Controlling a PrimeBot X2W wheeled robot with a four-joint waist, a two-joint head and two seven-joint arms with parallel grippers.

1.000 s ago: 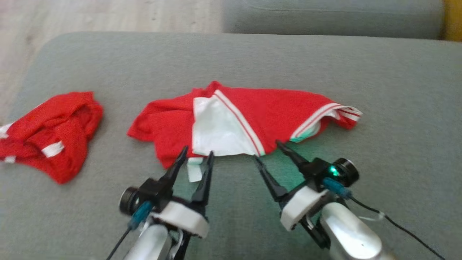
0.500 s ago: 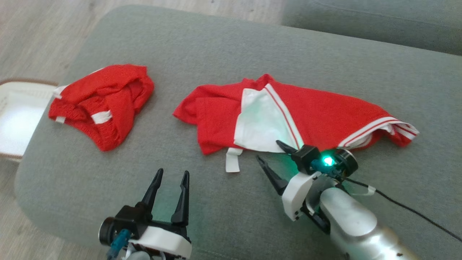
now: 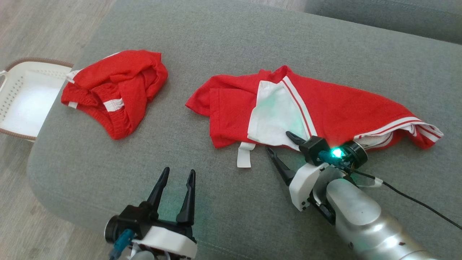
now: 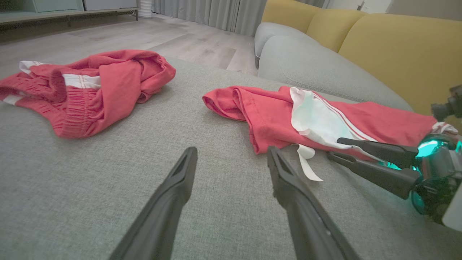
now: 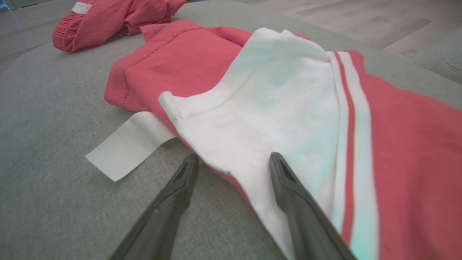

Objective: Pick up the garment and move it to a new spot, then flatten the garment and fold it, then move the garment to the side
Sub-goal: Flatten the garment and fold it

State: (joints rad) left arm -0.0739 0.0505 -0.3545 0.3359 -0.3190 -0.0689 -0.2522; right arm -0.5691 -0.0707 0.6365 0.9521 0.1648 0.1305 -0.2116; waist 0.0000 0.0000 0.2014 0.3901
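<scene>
Straddling the front-edge hem of the limp red-and-white jersey garment point(image 3: 335, 108) on the grey fabric cushion point(image 3: 216, 43), our right gripper point(image 3: 278, 141) gapes; we'd pinch there, left gripper point(image 3: 179, 170) spread too.

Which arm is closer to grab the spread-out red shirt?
Right, probably. The right end effector is open at the white edge of the garment. The left end effector is open too, but over bare cushion, apart from it.
</scene>
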